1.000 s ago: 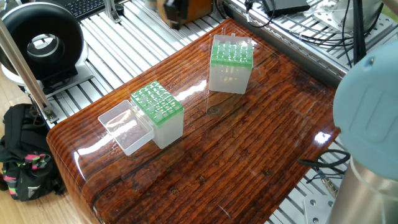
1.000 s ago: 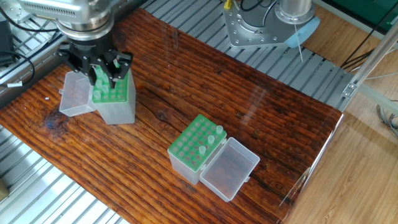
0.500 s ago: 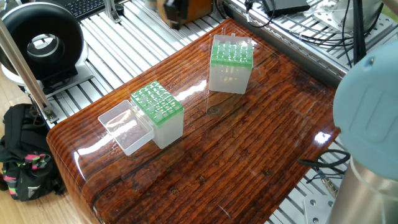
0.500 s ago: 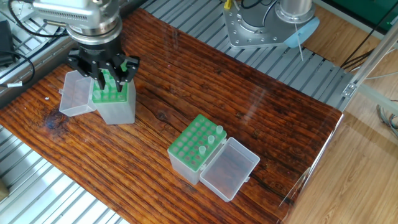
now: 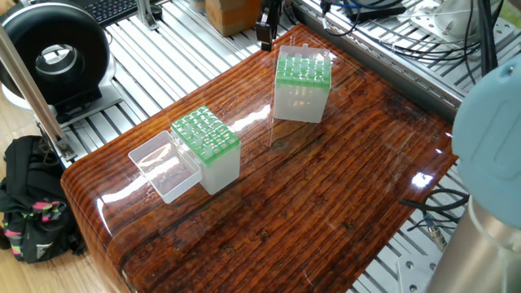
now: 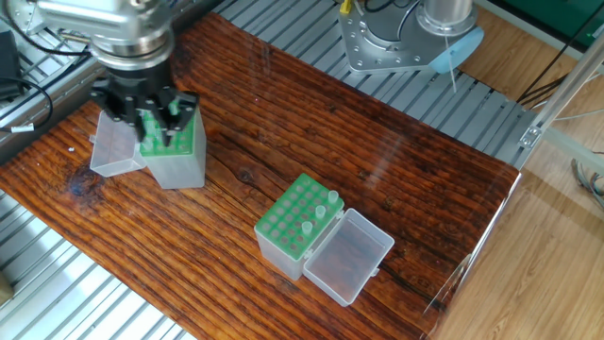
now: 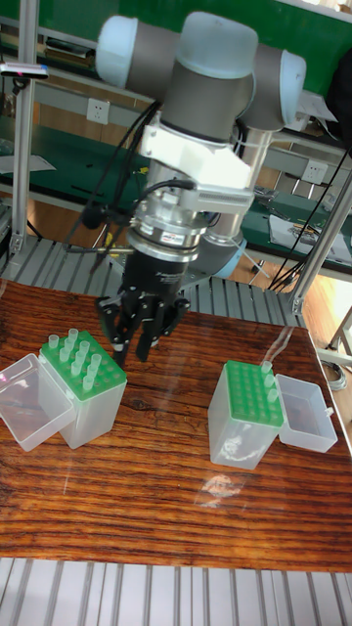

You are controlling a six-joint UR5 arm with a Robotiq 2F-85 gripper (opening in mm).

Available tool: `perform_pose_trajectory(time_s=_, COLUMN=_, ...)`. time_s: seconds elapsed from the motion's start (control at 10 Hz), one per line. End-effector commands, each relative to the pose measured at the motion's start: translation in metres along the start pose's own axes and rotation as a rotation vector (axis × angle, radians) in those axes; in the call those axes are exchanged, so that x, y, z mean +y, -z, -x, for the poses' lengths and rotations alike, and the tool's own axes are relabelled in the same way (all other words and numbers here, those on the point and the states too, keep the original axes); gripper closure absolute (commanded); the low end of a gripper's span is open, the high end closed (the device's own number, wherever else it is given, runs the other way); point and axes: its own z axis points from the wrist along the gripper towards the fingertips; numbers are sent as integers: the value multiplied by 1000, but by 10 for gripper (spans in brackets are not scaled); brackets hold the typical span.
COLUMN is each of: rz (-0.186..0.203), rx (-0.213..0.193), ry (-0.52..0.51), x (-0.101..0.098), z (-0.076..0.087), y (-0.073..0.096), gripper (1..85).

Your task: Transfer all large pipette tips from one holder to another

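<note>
Hand (image 7: 138, 333) hangs over the inner edge of the left rack (image 7: 90, 387), fingers slightly apart with no tip visibly between them; most tips (image 7: 74, 356) sit in that rack, and three tips stand along the edge of the other rack (image 7: 250, 403) further along the tabletop (image 7: 176, 509). Risk: coming down off-centre, so a finger clips a neighbouring tip or shoves the rack. Tips are translucent and tiny, the fingers cover part of the left rack (image 6: 170, 142), so an exact count isn't possible.
</note>
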Motion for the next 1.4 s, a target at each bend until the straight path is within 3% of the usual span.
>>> perform_pose_trajectory(time_s=0.0, rz=15, rx=-24, ry=1, x=-20, z=2, y=-3, gripper=470)
perform_pose_trajectory(time_s=0.4, rz=17, rx=-16, ry=-18, x=-18, z=1, y=-2, gripper=460)
perform_pose_trajectory(time_s=0.6, rz=22, rx=-20, ry=-104, x=-17, z=3, y=-2, gripper=437)
perform_pose_trajectory(time_s=0.8, rz=21, rx=-8, ry=-204, x=-17, z=0, y=-2, gripper=463)
perform_pose_trajectory(time_s=0.9, rz=27, rx=-23, ry=-219, x=-16, z=4, y=-2, gripper=490)
perform_pose_trajectory(time_s=1.2, rz=51, rx=-30, ry=-226, x=-22, z=0, y=-27, gripper=493)
perform_pose_trajectory(time_s=1.3, rz=17, rx=2, ry=-216, x=-31, z=-9, y=-34, gripper=500)
